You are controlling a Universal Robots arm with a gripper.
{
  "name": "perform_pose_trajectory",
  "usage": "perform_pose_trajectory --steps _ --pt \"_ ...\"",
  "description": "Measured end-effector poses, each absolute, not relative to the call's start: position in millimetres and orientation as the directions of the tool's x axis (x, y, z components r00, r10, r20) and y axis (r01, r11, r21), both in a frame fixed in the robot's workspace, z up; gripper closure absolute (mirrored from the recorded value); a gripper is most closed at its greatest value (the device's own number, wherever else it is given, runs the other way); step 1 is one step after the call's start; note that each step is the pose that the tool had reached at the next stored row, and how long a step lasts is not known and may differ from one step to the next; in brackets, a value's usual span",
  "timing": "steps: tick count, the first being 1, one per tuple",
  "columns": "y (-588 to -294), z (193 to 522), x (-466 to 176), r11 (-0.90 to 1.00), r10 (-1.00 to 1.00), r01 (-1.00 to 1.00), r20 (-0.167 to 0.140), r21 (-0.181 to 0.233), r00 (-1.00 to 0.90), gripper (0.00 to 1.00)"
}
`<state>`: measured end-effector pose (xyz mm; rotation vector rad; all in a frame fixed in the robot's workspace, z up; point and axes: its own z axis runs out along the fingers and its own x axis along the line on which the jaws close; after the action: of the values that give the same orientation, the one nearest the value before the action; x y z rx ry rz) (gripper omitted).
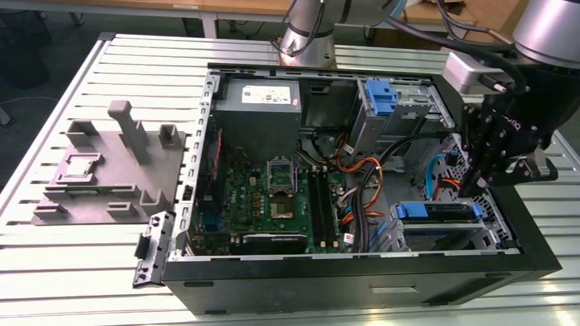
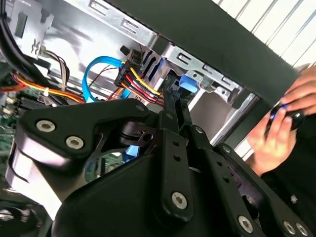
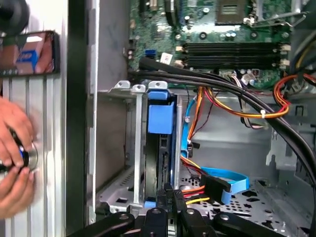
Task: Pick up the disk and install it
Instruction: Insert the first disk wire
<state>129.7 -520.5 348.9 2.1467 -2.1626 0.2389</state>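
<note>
The black end effector [image 3: 167, 197], fingers pressed together, sits right at the disk's [image 3: 159, 163] near end. The disk's long side runs straight away from it inside the metal bay [image 3: 118, 143].

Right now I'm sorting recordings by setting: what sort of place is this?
Probably a robotics lab or test bench. An open computer case lies on a slotted metal table, a grey fixture stands beside it, and wooden desks sit behind.
</note>
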Motion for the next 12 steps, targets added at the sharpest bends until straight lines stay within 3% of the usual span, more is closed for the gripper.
perform_pose_trajectory --steps 10,12 --pt "-520.6 347.8 129.7 0.078 -0.982 -0.996 0.169 -0.051 -0.085 0.83" --pt "-521.8 347.4 129.4 0.079 -0.985 -0.996 0.15 -0.049 -0.085 0.83"
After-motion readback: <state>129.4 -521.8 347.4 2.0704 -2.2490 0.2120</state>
